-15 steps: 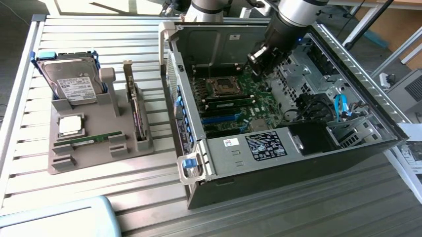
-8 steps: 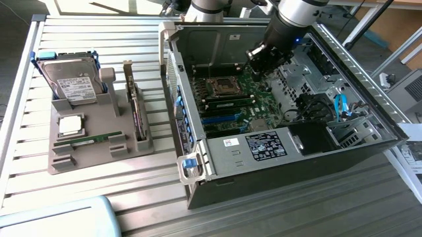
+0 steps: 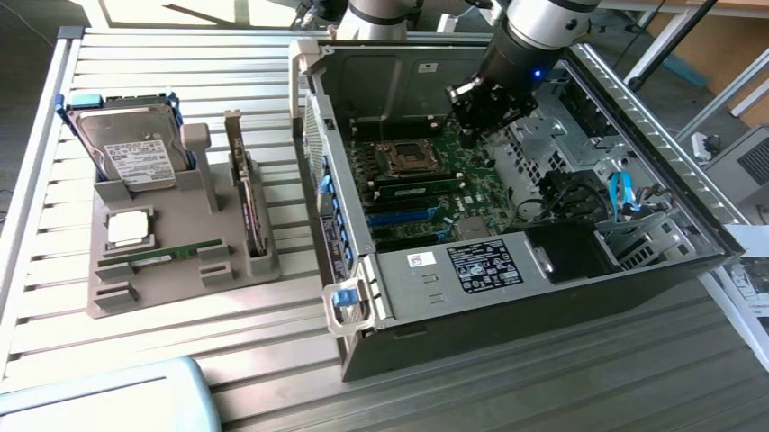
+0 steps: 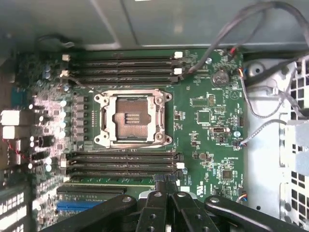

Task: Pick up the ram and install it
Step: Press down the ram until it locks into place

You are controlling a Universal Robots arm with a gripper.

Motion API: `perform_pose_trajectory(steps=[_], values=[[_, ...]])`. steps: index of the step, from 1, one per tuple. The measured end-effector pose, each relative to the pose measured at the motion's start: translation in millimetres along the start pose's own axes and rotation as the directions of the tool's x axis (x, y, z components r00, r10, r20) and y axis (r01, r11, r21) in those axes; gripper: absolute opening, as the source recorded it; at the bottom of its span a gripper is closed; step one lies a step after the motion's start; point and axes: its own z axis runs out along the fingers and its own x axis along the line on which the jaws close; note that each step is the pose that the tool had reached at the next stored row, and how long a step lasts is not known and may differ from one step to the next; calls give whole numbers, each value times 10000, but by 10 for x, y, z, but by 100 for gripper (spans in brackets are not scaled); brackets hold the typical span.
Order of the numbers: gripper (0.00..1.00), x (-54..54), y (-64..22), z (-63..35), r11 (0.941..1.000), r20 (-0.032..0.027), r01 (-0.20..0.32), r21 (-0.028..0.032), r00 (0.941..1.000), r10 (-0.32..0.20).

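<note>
- Hovering inside the open computer case (image 3: 517,270), the gripper (image 3: 465,135) sits low over the green motherboard (image 3: 463,193).
- Wrist view: the two black fingers (image 4: 157,203) are drawn together, tips meeting, with nothing seen clamped between them.
- The ram (image 4: 116,180) lies in its cradle on the grey holder tray, outside the case. It is far from the gripper (image 4: 166,186) tips.
- Exterior view: the ram (image 3: 415,190) shows as a thin green stick in the holder tray at the left.
- The dark memory slots (image 4: 120,65) beyond the socket look bare.
- Socket is open, contact field exposed.
- On the grey holder tray (image 3: 180,288), well apart at the exterior view's left: hard drive (image 3: 132,148), silver-topped processor chip (image 3: 130,228), upright expansion card (image 3: 247,207), and the ram seated in its cradle.
</note>
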Motion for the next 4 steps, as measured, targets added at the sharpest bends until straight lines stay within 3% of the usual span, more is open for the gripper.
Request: perform_pose_trajectory(steps=[4], values=[[11,-1,0,0,10000,0,2,0,10000,-2]])
